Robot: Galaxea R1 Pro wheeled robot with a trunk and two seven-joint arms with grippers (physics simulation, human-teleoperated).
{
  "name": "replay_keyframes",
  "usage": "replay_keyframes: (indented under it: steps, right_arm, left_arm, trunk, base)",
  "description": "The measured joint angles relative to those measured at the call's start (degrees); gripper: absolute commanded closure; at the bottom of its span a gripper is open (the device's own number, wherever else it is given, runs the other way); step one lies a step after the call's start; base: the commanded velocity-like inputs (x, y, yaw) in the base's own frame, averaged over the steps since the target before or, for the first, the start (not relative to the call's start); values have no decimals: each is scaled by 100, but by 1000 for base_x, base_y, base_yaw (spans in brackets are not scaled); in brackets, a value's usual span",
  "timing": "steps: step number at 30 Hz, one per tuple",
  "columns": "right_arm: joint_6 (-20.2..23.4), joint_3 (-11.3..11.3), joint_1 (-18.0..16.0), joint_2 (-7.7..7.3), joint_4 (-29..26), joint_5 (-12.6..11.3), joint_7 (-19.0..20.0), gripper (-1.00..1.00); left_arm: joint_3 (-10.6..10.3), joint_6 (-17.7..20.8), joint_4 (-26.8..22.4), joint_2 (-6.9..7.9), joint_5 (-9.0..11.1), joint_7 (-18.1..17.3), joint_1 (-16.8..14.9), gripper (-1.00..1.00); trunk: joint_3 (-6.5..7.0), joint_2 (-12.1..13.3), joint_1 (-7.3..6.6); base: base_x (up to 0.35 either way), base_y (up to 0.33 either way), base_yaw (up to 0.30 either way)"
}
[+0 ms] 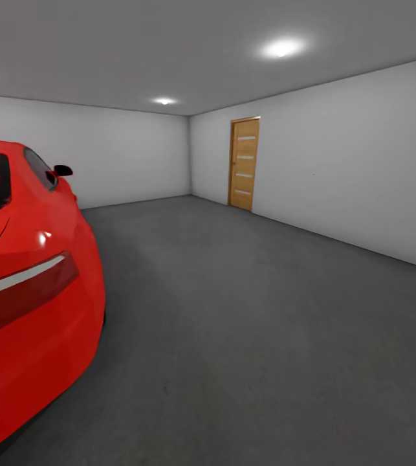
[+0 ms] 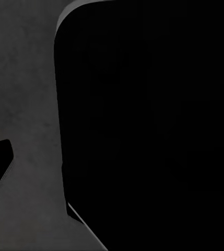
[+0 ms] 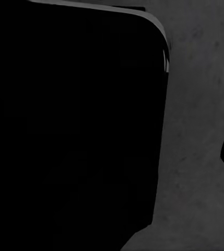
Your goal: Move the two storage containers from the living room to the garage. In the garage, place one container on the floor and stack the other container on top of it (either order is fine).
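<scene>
Dark grey concrete-like floor (image 1: 246,336) of the garage, bounded by white walls (image 1: 350,168); red car (image 1: 20,285) at left, wooden door (image 1: 244,164) on the far right wall. Wrist views: dark rounded robot body (image 2: 143,125) over grey floor; gripper state, open or closed, cannot be told. Storage containers absent from these frames. Probable step: transit, likely toward the door to fetch a container from the living room.

Black robot body (image 2: 143,120) near both wrist cams
</scene>
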Motion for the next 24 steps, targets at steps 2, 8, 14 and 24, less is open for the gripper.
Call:
replay_keyframes:
  steps: [2, 8, 14, 24]
  right_arm:
    - [-4, -2, 0, 0, 0, -1, -1, -100]
    - [-14, -7, -1, 2, 0, -13, -1, -100]
    - [-9, -9, 0, 1, 0, -22, -1, -100]
    - [-20, -7, 0, 0, 0, -6, -1, -100]
  left_arm:
    - [2, 0, 0, 0, 5, 3, 0, -100]
    - [12, 0, -1, 0, 16, 4, 0, -100]
    - [14, 0, -4, 0, 18, 5, 0, -100]
    - [14, 0, -2, 0, 18, 5, 0, -100]
  trunk:
    - [0, 0, 0]
    - [0, 0, 0]
    - [0, 0, 0]
    - [0, 0, 0]
  base:
    - [311, 0, 0]
    - [318, 0, 0]
    - [320, 0, 0]
    - [320, 0, 0]
